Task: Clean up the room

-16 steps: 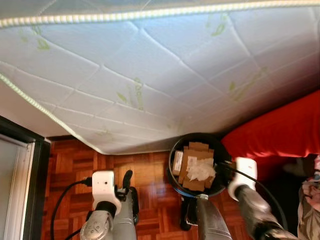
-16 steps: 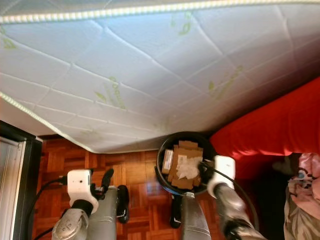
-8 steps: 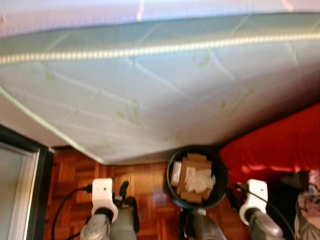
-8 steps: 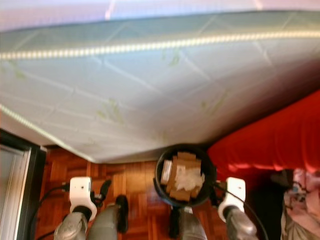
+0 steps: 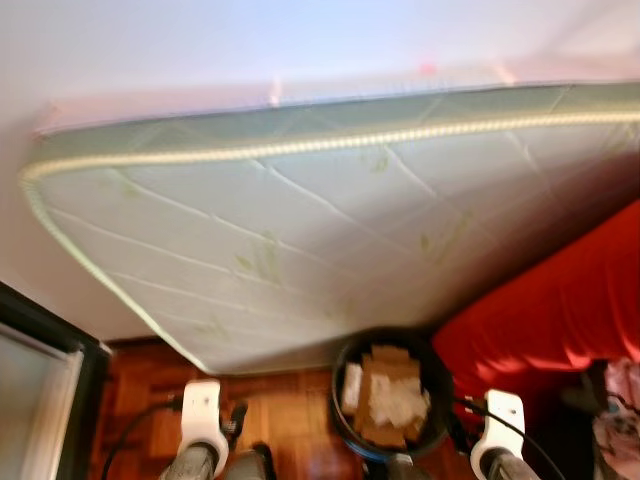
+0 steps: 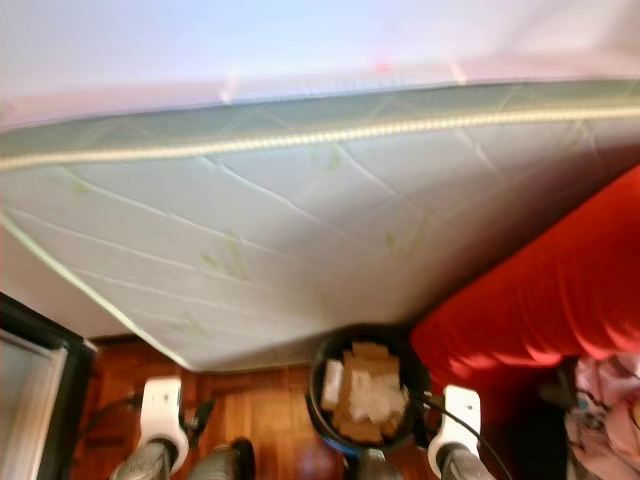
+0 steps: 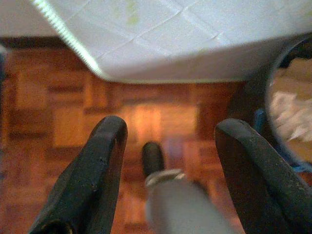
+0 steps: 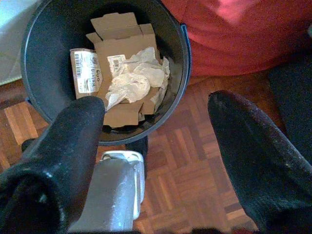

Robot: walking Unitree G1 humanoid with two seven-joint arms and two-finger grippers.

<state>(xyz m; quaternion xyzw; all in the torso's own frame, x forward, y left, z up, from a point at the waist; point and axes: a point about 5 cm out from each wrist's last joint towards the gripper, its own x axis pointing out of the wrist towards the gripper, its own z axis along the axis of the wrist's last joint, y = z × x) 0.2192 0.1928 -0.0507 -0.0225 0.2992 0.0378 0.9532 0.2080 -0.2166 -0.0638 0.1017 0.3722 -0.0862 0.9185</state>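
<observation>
A white quilted mattress with green leaf print and a piped edge (image 5: 300,230) leans tilted against the pale wall (image 5: 200,40), its lower corner reaching down to the reddish-brown wooden parquet floor (image 7: 63,112). Just beside that corner, on the floor, stands a round black plastic waste bin (image 8: 44,58), holding flattened brown cardboard pieces (image 8: 122,46), a small labelled carton (image 8: 85,70) and a wad of crumpled white paper (image 8: 136,78). The bin sits between the mattress on its left and a bright red soft cushion or sofa (image 5: 560,300) on its right, close against both, so the way forward is closed off by the mattress and the red piece.

At the far left a dark-framed panel (image 5: 40,380) rises from the floor. At the far right edge lies a bundle of pink patterned fabric (image 6: 600,410), next to something dark that is too blurred to make out.

The left end effector (image 7: 168,161) hangs low over the bare parquet, its two black fingers (image 7: 97,165) spread apart and released, gripping nothing; the mattress corner and the bin's rim lie ahead of it. The right end effector (image 8: 158,146) hovers above the floor just beside the bin, its fingers (image 8: 253,151) likewise spread wide and empty, with the bin's contents in plain sight beyond them. White wrist modules show at the bottom of the head views, one on either side of the bin.
</observation>
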